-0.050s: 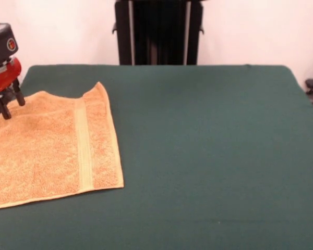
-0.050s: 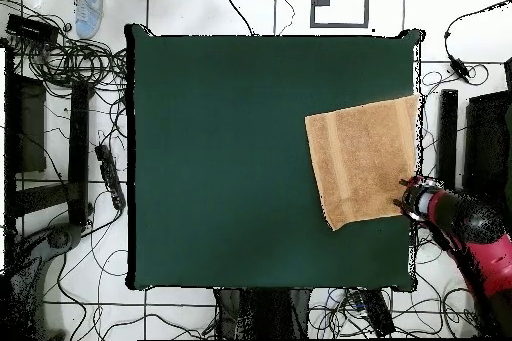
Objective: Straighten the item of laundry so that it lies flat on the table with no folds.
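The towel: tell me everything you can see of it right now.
The towel is orange-tan terry, roughly square, with a woven ribbed band running near one edge. It lies spread and mostly flat on the green table, at the table's side edge. One far corner stands up slightly in a peak, and the far edge looks uneven. The gripper is at its far corner by the table edge; contact cannot be confirmed.

No legible text or labels.
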Controlling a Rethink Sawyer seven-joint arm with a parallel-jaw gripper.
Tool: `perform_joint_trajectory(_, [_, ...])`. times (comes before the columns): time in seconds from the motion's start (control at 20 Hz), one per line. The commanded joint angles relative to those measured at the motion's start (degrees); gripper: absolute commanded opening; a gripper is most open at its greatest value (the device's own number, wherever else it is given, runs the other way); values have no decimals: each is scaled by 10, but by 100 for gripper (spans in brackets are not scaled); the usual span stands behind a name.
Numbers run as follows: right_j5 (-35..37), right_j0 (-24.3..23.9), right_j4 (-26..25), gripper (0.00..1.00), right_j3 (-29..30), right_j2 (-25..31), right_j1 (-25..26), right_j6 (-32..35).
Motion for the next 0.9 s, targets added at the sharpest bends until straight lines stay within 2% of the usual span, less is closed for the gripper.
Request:
perform_joint_trajectory(0.05, [40, 25, -25, 100, -11, 23, 12, -25])
perform_joint_trajectory(0.45, [39, 31, -21, 100, -19, 34, 17, -9])
perform_joint_trajectory(0.9, [-9, 86, 16, 100, -42, 33, 39, 66])
